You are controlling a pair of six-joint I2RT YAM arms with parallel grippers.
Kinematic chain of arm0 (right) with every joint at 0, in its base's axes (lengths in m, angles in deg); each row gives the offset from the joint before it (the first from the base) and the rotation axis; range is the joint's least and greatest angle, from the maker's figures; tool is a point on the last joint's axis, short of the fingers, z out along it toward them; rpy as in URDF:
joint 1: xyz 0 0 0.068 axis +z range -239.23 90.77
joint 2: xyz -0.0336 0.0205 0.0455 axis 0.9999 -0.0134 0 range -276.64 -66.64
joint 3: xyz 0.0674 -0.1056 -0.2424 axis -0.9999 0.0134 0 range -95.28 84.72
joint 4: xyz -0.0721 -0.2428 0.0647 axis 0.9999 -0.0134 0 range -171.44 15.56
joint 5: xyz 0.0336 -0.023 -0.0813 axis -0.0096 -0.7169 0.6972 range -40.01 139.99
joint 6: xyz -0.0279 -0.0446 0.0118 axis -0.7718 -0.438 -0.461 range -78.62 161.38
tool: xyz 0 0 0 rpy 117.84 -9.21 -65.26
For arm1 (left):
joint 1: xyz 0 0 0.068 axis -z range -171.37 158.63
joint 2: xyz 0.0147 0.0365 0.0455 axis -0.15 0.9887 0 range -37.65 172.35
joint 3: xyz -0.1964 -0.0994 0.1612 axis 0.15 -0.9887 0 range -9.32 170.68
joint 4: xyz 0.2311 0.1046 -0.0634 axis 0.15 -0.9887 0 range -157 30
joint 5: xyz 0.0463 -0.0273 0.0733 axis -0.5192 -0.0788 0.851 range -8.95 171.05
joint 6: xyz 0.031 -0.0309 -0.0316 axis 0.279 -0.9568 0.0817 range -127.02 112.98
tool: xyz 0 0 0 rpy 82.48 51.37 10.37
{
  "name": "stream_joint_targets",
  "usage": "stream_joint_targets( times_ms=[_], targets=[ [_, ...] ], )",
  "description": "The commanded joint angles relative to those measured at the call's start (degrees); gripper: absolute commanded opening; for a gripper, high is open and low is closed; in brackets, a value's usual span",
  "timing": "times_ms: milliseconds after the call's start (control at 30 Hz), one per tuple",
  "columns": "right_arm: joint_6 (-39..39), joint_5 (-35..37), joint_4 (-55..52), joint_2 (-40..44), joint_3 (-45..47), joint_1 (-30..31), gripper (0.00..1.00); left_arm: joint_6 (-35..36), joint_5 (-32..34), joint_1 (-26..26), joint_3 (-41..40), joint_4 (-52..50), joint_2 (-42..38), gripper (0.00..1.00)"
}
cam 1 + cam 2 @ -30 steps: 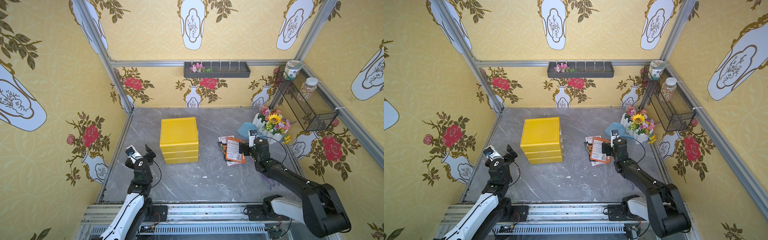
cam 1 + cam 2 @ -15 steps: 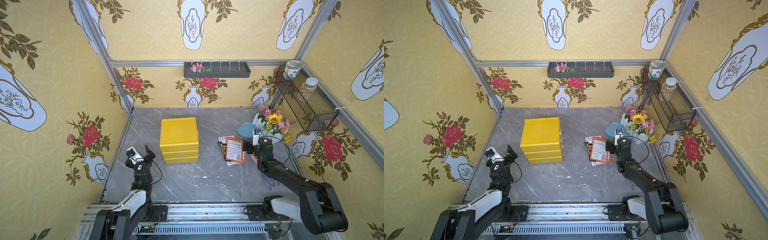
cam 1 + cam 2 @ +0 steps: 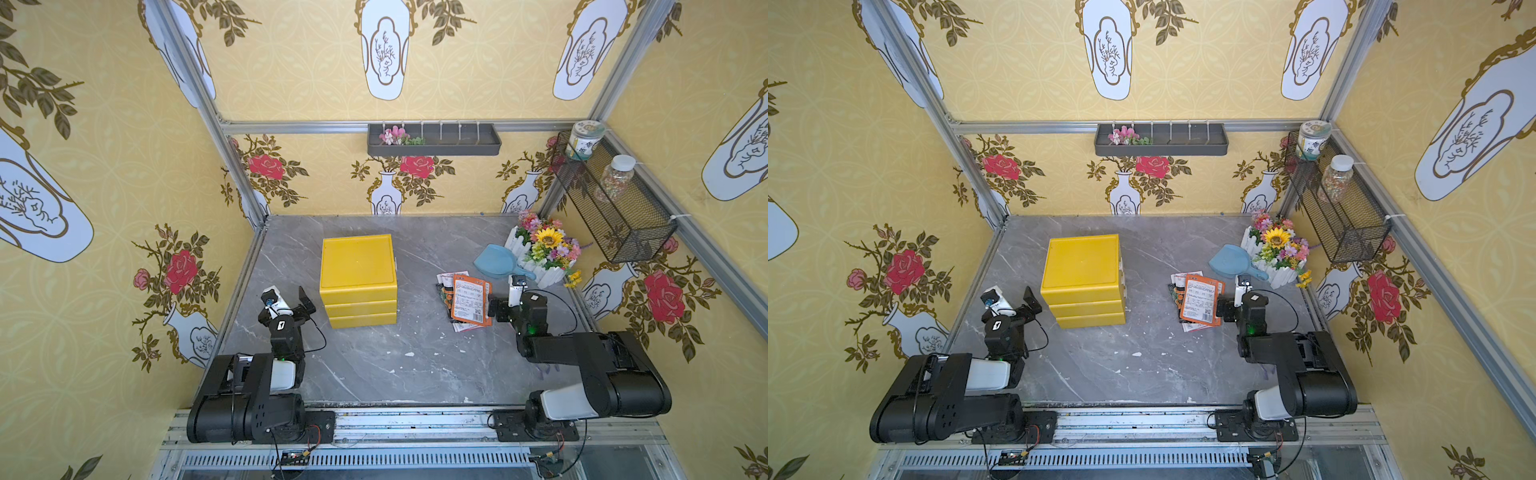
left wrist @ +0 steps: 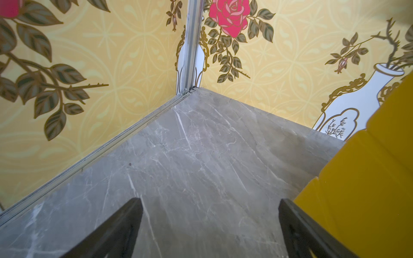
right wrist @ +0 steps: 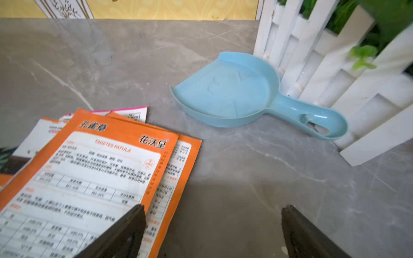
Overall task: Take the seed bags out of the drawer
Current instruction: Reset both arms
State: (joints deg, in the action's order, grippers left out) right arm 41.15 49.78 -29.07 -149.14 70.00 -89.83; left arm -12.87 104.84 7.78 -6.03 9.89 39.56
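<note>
Judging from the layout, the job looks finished or nearly so: the seed bags (image 3: 468, 300) lie in a loose overlapping pile on the grey tabletop (image 3: 374, 365), well apart from the yellow drawer unit (image 3: 357, 266) on the right arm's side. The unit's three drawers all appear shut, so any packet left inside cannot be seen. The right gripper (image 5: 212, 208) hovers at the pile's far edge from the unit, jaws spread and empty. The left gripper (image 4: 210, 201), near the unit's other side, gapes likewise.

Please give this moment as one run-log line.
seed bags: on table | drawers: shut | left pincer: open, empty | right pincer: open, empty
</note>
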Motion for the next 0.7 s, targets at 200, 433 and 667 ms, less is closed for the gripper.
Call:
stream_joint_targets(
  times_ms=[200,433,667],
  targets=[
    [1.06,-1.52,5.02,0.13,0.38,-0.26,0.97,0.64,-0.61,-0.13,0.14,1.6,0.0,1.0],
    [0.63,-1.96,4.02,-0.65,-0.45,0.1,0.97,0.75,-0.94,-0.12,0.31,1.48,0.22,1.0],
    [0.76,-3.13,4.9,0.04,0.3,-0.57,0.97,0.81,-0.95,-0.13,0.43,1.31,0.37,1.0]
  ],
)
